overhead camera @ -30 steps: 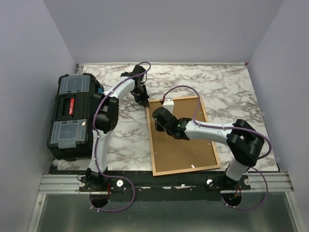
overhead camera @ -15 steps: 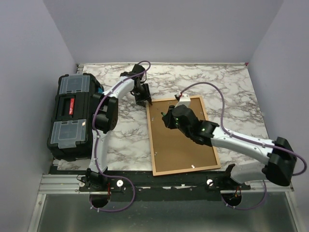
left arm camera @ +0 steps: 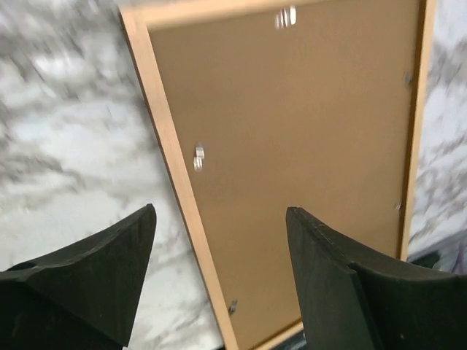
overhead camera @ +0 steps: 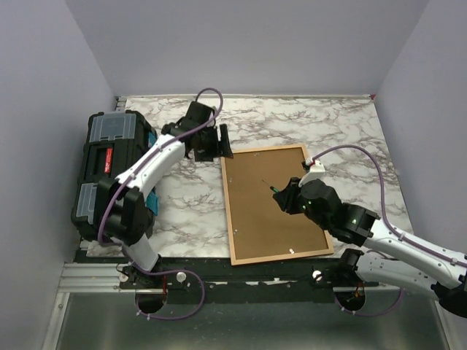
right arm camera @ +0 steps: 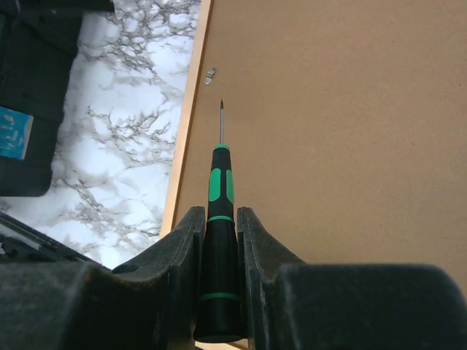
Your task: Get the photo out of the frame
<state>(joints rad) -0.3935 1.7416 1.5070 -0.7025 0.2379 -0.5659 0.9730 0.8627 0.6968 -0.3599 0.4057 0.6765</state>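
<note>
**Top view.** My left gripper (overhead camera: 217, 144) hangs over the grey-veined white marble table (overhead camera: 343, 131) with its fingers spread. The far-left corner of the thin orange-brown wooden rectangular frame (overhead camera: 228, 211) lies just beside my right-hand finger. The frame lies flat, back up, filled by the plain brown backing board (overhead camera: 270, 226). The photo itself is out of sight. The black plastic toolbox (overhead camera: 109, 175) sits well off to the left of those fingers. My right gripper (overhead camera: 283, 198) is over the middle of the backing board, pinching a slim black-and-green screwdriver (overhead camera: 274, 189).

**Left wrist view.** Both black fingers (left arm camera: 87, 284) stand wide apart with nothing between the pads. The frame's rail runs away between them, nearer the left finger. A small metal clip (left arm camera: 198, 157) sits on the board just ahead.

**Right wrist view.** My fingers (right arm camera: 179, 248) are pressed onto the screwdriver's handle, one on each side. The shaft points straight ahead of the fingertips. Its tip is over the board, just right of the frame's rail. I cannot tell whether it touches.
</note>
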